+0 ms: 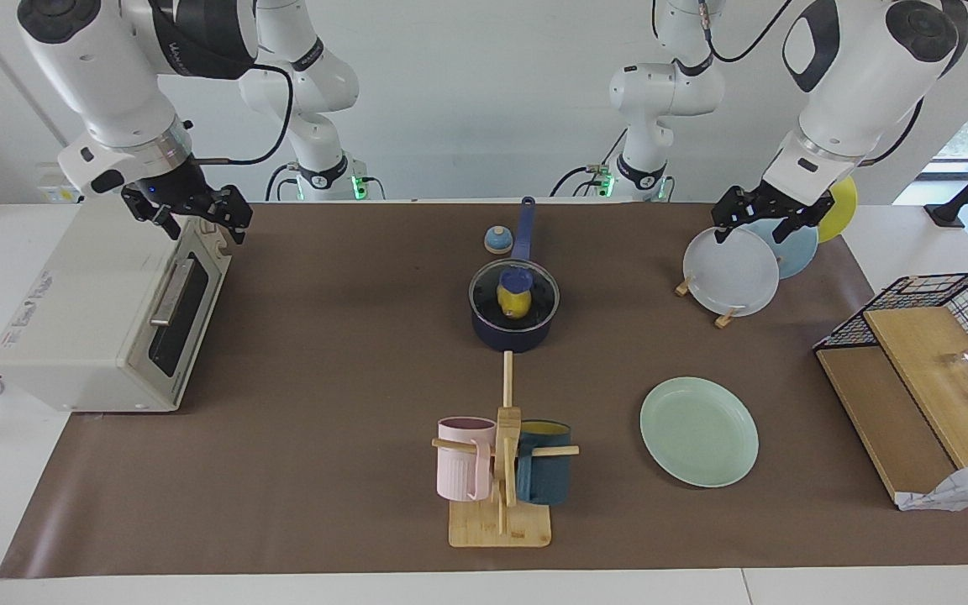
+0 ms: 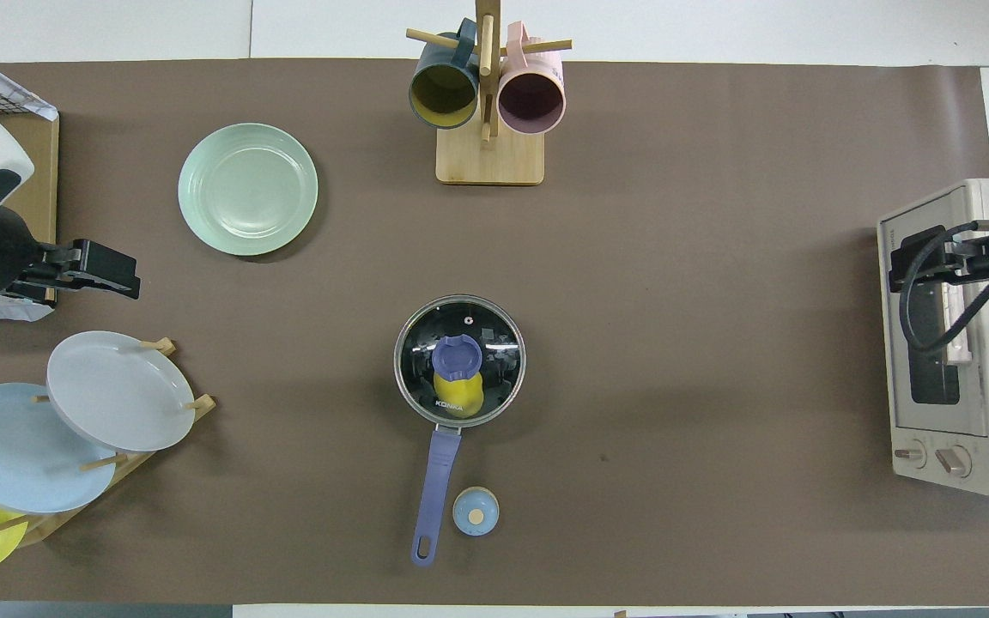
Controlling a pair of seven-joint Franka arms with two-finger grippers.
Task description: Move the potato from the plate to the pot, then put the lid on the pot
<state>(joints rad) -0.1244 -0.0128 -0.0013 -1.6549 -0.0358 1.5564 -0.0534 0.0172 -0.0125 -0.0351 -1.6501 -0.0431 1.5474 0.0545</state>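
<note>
We observed the pot (image 1: 513, 329) at the centre of the brown mat (image 1: 324, 378), with a bell (image 1: 497, 240) beside its handle and a mug rack (image 1: 501, 470) farther from the robots. Inside it lay the potato (image 1: 515, 304), under the lid (image 1: 484, 290). The plate (image 1: 699, 431) lay bare. The left gripper (image 1: 760, 220) hung open over a plate rack (image 1: 729, 273), the right gripper (image 1: 190, 217) open over a toaster oven (image 1: 106, 311).
</note>
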